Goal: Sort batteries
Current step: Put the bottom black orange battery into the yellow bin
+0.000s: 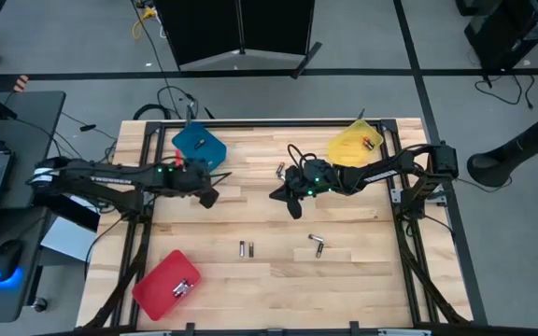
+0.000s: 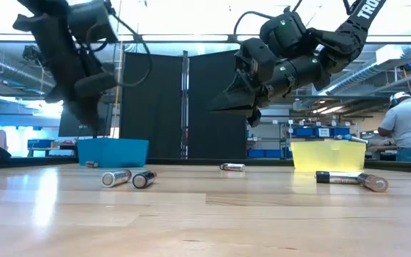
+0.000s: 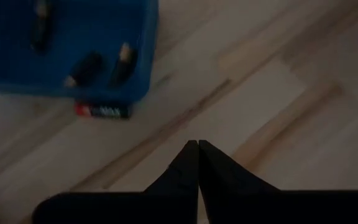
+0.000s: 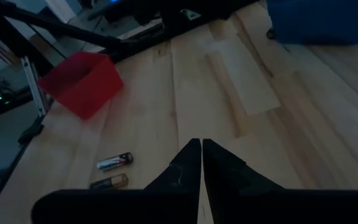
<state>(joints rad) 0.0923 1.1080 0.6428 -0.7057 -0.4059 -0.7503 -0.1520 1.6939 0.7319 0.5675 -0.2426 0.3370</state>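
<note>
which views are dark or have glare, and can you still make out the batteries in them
Both wrist views are dim: left wrist still shows a battery beside the blue tray, right wrist shows two batteries near the red tray. Low view is backlit, with sheen on the table. High view is evenly lit.

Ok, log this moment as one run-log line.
left end effector: shut, empty, beside blue tray | right end effector: shut, empty, mid-table | loose batteries: on table

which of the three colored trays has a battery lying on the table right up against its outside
The blue tray. One battery lies on the wood against its outer wall, seen in the left wrist view; the red tray and yellow tray have none beside them.
</note>
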